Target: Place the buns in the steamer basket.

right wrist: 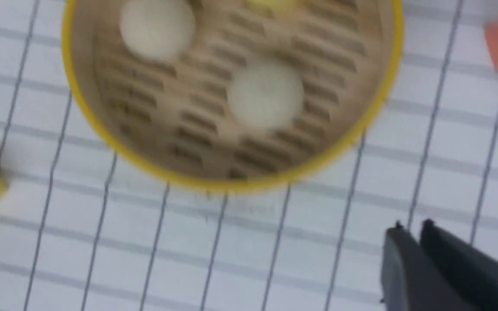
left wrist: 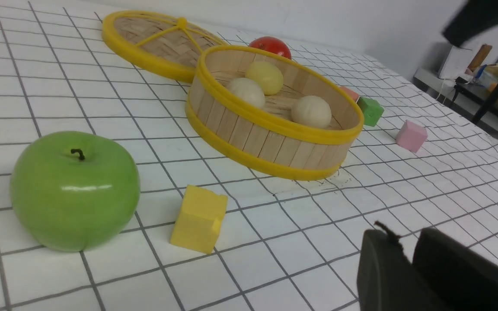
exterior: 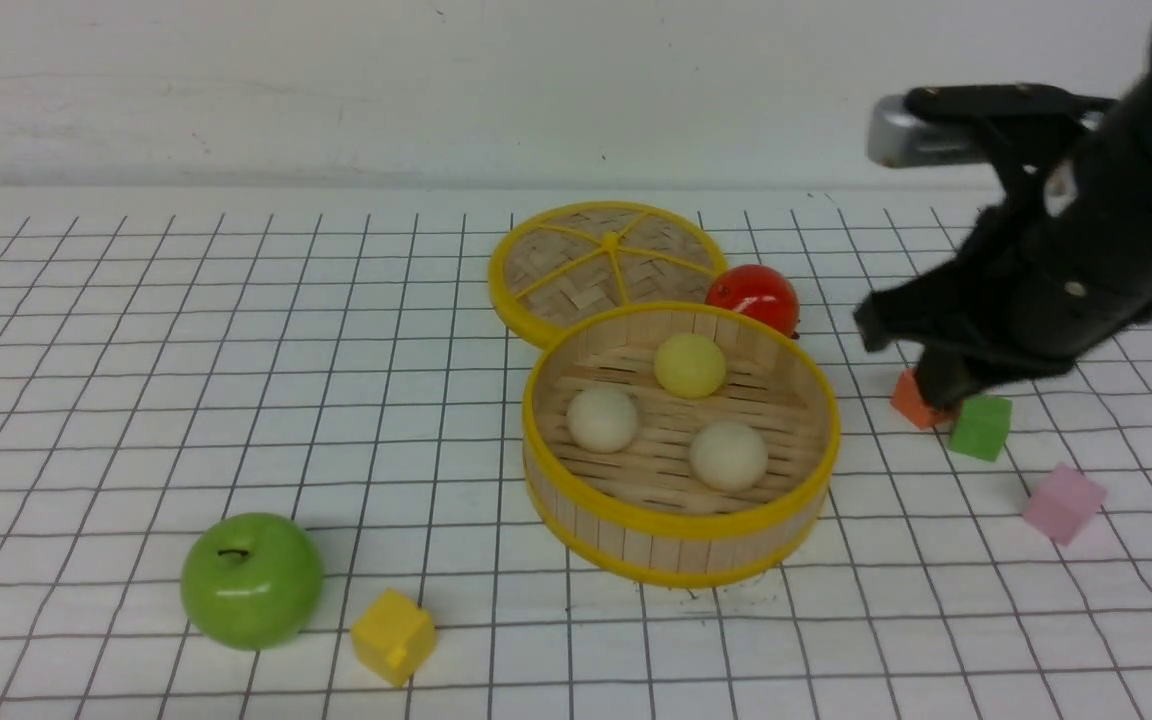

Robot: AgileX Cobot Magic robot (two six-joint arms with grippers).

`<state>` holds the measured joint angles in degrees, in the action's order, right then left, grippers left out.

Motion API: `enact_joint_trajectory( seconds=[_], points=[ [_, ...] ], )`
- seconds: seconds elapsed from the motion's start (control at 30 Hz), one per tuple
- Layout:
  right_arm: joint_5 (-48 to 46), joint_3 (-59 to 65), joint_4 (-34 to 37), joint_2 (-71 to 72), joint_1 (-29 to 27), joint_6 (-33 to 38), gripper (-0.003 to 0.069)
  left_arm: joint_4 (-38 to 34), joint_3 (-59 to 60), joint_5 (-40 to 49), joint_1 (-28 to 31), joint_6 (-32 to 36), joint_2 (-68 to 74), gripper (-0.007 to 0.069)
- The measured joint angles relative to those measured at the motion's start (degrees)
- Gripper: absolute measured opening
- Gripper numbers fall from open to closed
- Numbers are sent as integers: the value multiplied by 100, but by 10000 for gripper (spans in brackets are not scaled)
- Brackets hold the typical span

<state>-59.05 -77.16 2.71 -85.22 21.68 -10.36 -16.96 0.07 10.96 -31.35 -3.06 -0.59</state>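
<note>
1. The round shallow bamboo steamer basket with yellow rims [exterior: 681,550] is the landmark. On its slatted floor lie all three buns: the glossy pale yellow bun [exterior: 690,364] at the far side and the two matte off-white buns [exterior: 603,419] [exterior: 728,455] nearer the robot, each apart from the others.
2. The black right arm [exterior: 1066,270] reaches in from the basket's right, raised off the table and slanting down toward the basket, above the small orange cube [exterior: 911,398] and green cube [exterior: 981,427].
3. In the blurred right wrist view, the right gripper [right wrist: 411,233] hangs outside the basket's rim with its fingers almost together, gripping nothing.
4. The left gripper [left wrist: 404,237] is raised well over the table, on the basket's near side. Only a sliver of gap shows between its fingers, and it holds nothing.
5. The flat woven yellow-rimmed lid [exterior: 608,262] lies behind the basket.
</note>
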Motion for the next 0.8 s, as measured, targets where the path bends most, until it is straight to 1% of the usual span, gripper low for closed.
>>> enact_joint_trajectory(
  seconds=[0.03,0.2,0.4,0.5,0.6,0.67,0.73,0.8],
  points=[
    [-16,367,-11,438,0,-89,-18,0,0,6,0,0,0,109],
    [-437,1247,-22,1623,0,-127,-20,0,0,11,0,0,0,110],
    [-1160,1385,-22,2389,0,-127,-20,0,0,11,0,0,0,113],
    [-1227,1397,-29,2635,0,-127,-20,0,0,11,0,0,0,116],
    [-1206,1571,-181,2981,-29,-34,-20,0,0,12,0,0,0,120],
    [-724,2067,-166,3587,-220,240,-20,0,0,12,0,0,0,122],
    [370,2962,-42,4598,-567,672,-20,0,0,17,0,0,0,123],
    [1151,3915,64,5401,-827,958,-20,0,0,17,0,0,0,125]
  ],
)
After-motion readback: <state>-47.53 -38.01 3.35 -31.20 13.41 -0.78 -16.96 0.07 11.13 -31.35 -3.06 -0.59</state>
